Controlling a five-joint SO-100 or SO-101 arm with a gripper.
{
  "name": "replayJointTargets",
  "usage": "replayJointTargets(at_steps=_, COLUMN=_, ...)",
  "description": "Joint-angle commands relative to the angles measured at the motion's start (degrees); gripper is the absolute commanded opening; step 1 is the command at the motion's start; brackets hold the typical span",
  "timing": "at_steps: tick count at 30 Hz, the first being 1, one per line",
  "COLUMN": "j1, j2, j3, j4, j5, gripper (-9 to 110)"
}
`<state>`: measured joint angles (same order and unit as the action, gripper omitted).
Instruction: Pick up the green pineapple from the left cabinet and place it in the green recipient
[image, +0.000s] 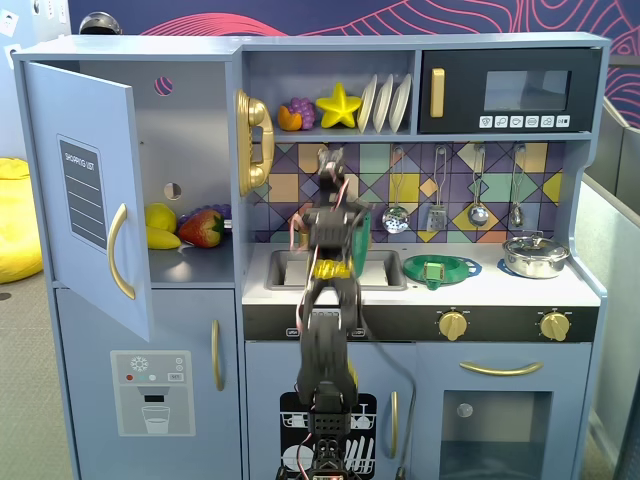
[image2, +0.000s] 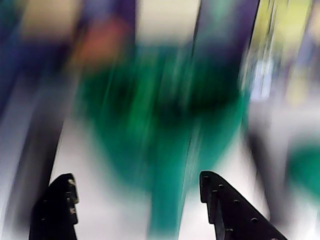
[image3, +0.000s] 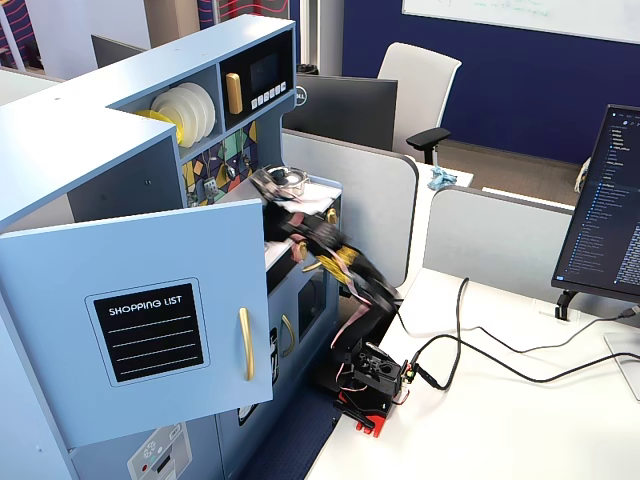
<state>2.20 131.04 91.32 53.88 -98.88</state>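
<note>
Tool (image2: 135, 200) open and empty (wrist view blurred); risk of knocking the green recipient (image2: 165, 125) over if it advances.

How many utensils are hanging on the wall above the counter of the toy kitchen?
4, in a row on the tiled wall in a fixed view: a ladle, a spatula, a spoon and another ladle. The arm may hide more.

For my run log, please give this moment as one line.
gripper: open, empty | cup: ahead, blurred | cabinet door: open | pineapple: not seen
</note>
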Motion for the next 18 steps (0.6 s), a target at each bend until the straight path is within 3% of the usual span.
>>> replayJointTargets(at_steps=1, j1=-0.9, j2=27.2, j3=23.2, j4=11.9, j5=-1.3, gripper=22)
replayJointTargets(at_steps=9, j1=0.8, j2=51.0, j3=65.4, j4=18.2, j5=6.3, gripper=20)
replayJointTargets(at_steps=18, j1=0.3, j2=51.0, j3=78.8, j4=23.1, j5=10.3, gripper=16)
